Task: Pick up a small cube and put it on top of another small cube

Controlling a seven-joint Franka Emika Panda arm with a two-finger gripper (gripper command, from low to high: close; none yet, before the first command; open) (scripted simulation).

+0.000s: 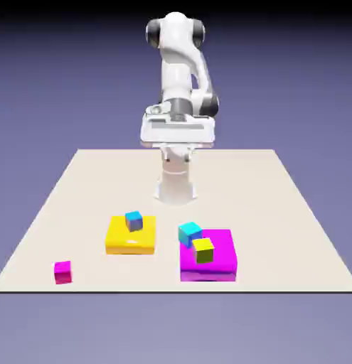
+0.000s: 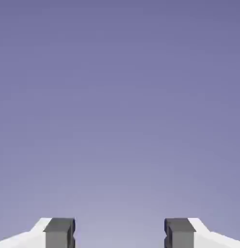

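Observation:
The small magenta cube sits alone on the table near the front edge, at the exterior view's left. A small blue cube rests on a flat yellow block. A small yellow cube lies on the big flat magenta block, and a cyan cube sits at that block's back left corner. My gripper hangs high above the table's far side, well away from every cube. In the hand view the gripper is open, its fingertips wide apart with only backdrop between them.
The beige table spreads under the arm, whose base stands at the far middle. The two flat blocks lie side by side toward the front.

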